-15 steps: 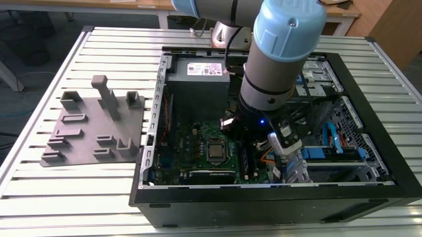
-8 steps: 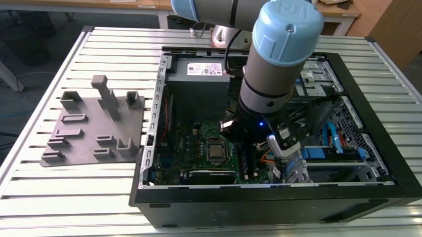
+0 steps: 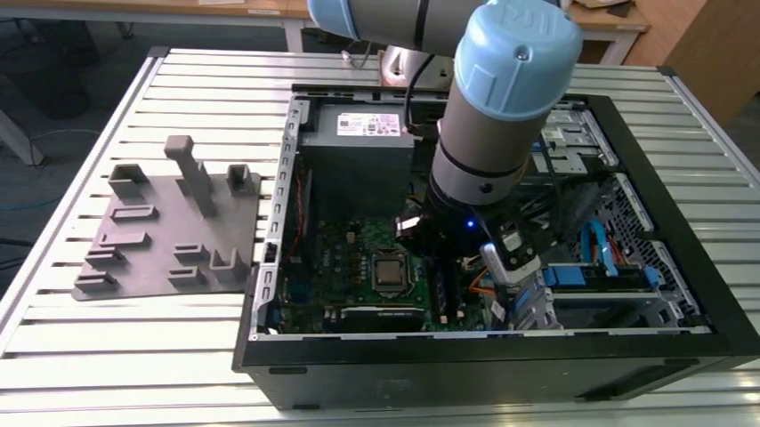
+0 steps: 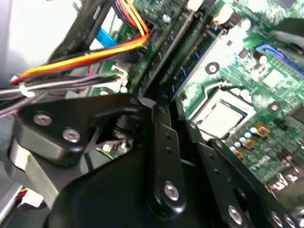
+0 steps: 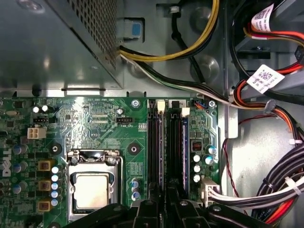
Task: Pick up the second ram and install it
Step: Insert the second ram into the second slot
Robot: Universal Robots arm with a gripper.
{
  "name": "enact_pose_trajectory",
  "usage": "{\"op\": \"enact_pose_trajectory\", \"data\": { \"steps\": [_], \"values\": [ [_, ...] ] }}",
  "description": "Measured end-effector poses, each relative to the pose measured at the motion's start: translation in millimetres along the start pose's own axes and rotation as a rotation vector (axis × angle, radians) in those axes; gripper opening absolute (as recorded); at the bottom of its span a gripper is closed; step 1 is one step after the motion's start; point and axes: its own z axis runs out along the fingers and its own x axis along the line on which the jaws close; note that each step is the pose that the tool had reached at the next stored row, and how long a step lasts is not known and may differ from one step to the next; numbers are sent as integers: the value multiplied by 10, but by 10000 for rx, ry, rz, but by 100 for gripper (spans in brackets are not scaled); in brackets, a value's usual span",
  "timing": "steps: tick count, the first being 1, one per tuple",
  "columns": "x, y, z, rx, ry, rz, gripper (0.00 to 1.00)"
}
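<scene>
First wrist view: the second ram (image 5: 185, 147) sits upright in its slot on the motherboard (image 5: 95, 123), just beside the neighbouring stick (image 5: 154, 147), pincer (image 5: 164, 202) right over the slots. The pincer's nearly shut. Looks like the seating step; next needs an even, straight press.

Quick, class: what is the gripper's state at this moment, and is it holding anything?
Gripper: down over the memory slots on the motherboard; its jaws are nearly shut.
</scene>
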Motion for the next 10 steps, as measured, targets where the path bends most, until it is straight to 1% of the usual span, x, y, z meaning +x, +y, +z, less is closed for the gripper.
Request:
{"op": "enact_pose_trajectory", "data": {
  "steps": [2, 7, 9, 10],
  "values": [
    [0, 1, -17, 5, 1, 0, 18],
    [-1, 18, -232, 5, -7, 0, 18],
    [1, 36, -303, 16, -15, 0, 18],
    [1, 45, -334, 17, -20, 0, 17]
  ]
}}
